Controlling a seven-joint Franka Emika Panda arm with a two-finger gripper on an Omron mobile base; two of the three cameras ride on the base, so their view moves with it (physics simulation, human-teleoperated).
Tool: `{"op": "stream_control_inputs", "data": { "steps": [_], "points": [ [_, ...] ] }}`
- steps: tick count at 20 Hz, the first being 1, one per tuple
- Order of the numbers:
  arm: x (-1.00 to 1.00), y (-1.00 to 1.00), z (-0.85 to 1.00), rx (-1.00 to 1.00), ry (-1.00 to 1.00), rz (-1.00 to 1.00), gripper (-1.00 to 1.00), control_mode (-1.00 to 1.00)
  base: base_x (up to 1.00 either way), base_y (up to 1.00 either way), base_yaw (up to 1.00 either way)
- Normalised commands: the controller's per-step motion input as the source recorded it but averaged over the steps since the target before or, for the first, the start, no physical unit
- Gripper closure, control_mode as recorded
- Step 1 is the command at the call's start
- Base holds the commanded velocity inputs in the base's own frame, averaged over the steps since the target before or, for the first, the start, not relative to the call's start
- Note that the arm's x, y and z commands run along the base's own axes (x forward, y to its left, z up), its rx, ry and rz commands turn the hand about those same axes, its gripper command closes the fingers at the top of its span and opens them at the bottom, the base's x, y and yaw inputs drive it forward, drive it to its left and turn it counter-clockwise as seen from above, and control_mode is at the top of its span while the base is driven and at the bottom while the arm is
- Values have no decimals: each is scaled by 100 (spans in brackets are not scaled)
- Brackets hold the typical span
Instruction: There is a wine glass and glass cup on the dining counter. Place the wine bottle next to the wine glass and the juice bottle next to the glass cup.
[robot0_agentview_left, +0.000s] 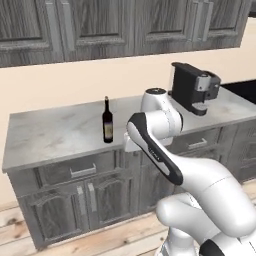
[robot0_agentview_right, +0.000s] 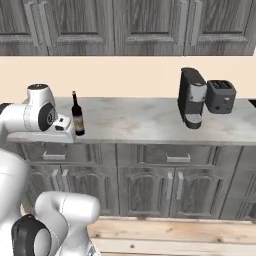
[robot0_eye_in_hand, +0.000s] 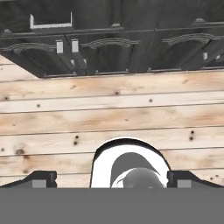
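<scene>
Upright, wine bottle (robot0_agentview_left: 107, 121) (on counter (robot0_agentview_left: 55, 132))

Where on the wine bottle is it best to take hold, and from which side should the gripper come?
Probably the wide lower body of the wine bottle, around the label, approached level from the counter's front edge. The bottle stands upright near that edge of the wall counter, with nothing beside it, and its body is straight-sided while the neck is thin. The gripper is open, pointing at the floor.

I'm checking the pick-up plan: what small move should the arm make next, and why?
Probably raise and turn the open gripper toward the wine bottle. The hand view looks down at the wooden floor, while the bottle stands untouched on the wall counter.
</scene>
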Motion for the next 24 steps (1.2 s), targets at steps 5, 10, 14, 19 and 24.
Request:
{"op": "stream_control_inputs", "data": {
  "steps": [5, 10, 14, 19, 24],
  "points": [
    [0, 0, 0, 0, 0, 0, -100, 100, 54, -39, 18],
    [0, 0, 0, 0, 0, 0, -100, 100, 57, -25, 35],
    [0, 0, 0, 0, 0, 0, -100, 100, 51, -30, 32],
    [0, 0, 0, 0, 0, 0, -100, 100, 44, -48, 12],
    [0, 0, 0, 0, 0, 0, -100, 100, 50, -51, 0]
  ]
}}
